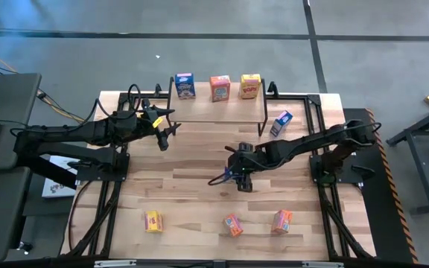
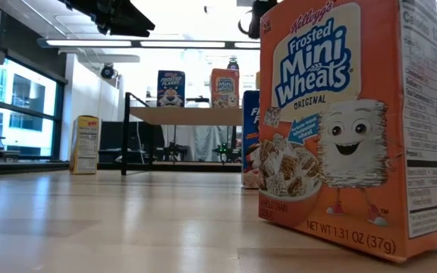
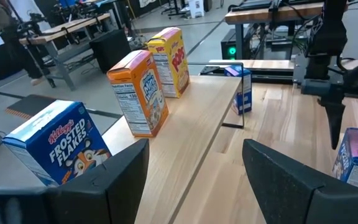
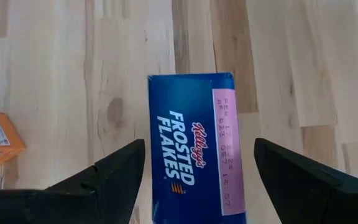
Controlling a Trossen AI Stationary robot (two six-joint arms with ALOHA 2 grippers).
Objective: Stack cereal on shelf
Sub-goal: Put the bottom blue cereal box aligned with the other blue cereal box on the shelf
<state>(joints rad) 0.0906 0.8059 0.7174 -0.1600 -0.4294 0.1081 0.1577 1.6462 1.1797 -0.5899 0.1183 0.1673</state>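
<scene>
- Above the table's middle, the right gripper (image 1: 242, 173) hangs pointed down over a blue Frosted Flakes box (image 4: 194, 146); its jaws are spread, one finger on each side of the box, and neither touches it.
- Near the shelf (image 1: 218, 109), the left gripper (image 1: 162, 126) waits off the plank's left end, jaws spread and holding nothing.
- On the shelf top, three boxes stand upright in a row: a blue box (image 1: 185, 85), an orange box (image 1: 220, 88) and a yellow box (image 1: 250, 85).
- Off the shelf, a second blue box (image 1: 281, 123) stands on the table by the shelf's right legs; a yellow box (image 1: 153, 221) and two orange boxes (image 1: 233, 225) (image 1: 282, 220) sit along the front edge.
- Step in hand, as judged: grasping the box under the right gripper. Lower squarely so both fingers bracket the broad faces, close evenly, then lift straight up; an off-centre pinch would probably twist the light carton.
- Whether that box stands or lies flat is not clear from the overhead view.
</scene>
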